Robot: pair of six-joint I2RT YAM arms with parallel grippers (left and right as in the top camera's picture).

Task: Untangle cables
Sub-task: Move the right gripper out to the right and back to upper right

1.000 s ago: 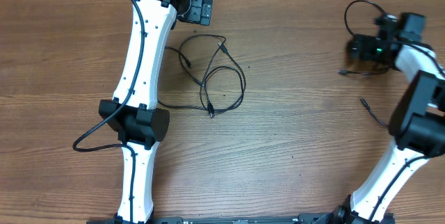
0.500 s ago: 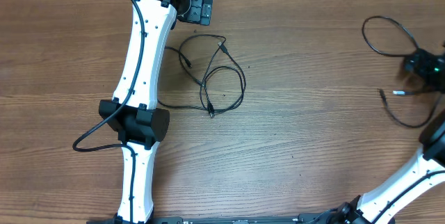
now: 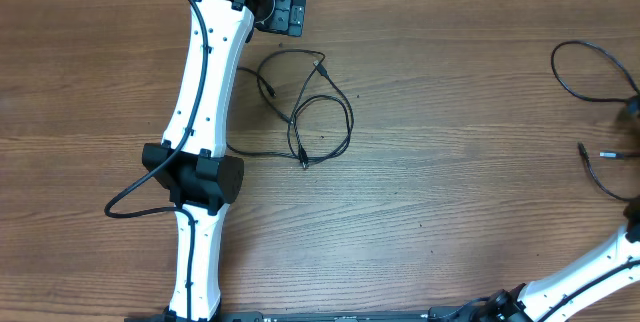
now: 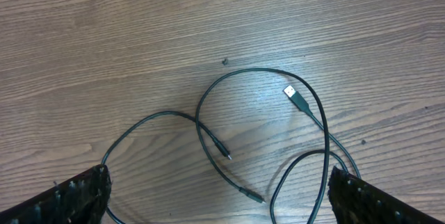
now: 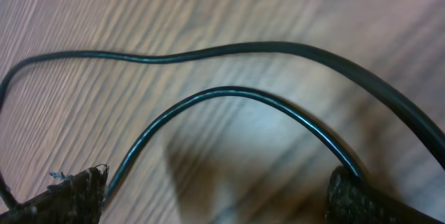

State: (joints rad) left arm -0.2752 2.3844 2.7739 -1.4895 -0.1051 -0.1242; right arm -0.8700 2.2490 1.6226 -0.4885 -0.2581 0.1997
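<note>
Separation is advancing on the right side. The right claw [image 5: 215,182] is travelling outward across the tabletop [image 3: 450,162] and is now sitting almost off the right edge of the overhead view. The loose cable [image 3: 585,62] is going with it, so its loop and silver-tipped plug [image 3: 607,152] are now lying well apart from the tangle [image 3: 312,112]. The jaws are standing wide, not clamped. The right wrist view is showing black strands running between the fingers, the thinner one ending against the right finger, so the cord is judged to be riding hooked rather than pinched. The left claw [image 4: 217,177] is keeping station over the tangle, spread wide and gripping nothing. The tangle is lying unchanged near the left arm [image 3: 205,92], in crossed loops with a USB plug [image 4: 295,97] among them. Judgement: one cord is being cleared, and the remaining crossed cords are awaiting work.
</note>
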